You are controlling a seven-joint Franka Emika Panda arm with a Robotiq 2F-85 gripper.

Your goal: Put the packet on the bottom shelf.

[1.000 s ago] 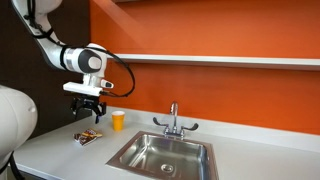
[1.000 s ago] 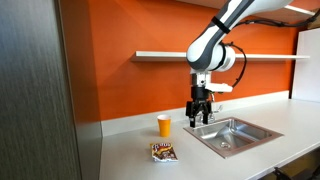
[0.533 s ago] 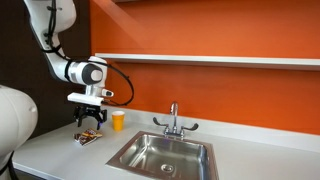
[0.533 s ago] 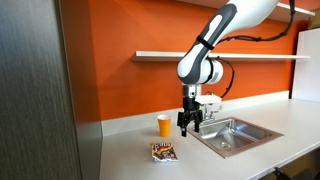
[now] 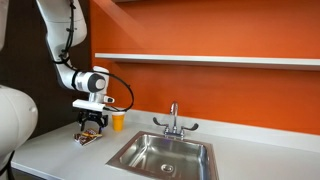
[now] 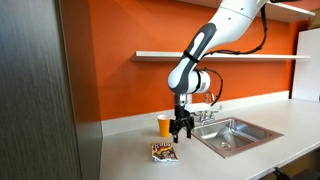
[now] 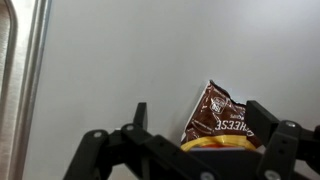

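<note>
text: "CHEESE" | on: packet (image 7: pixel 222 118) | view: wrist | else: none legible

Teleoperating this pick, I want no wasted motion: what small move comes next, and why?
Probably shift the open pincer away from the sink, over the packet, before lowering. It hovers to the sink side of the packet, which lies flat on the counter and shows between the fingers in the wrist view, not yet gripped.
</note>
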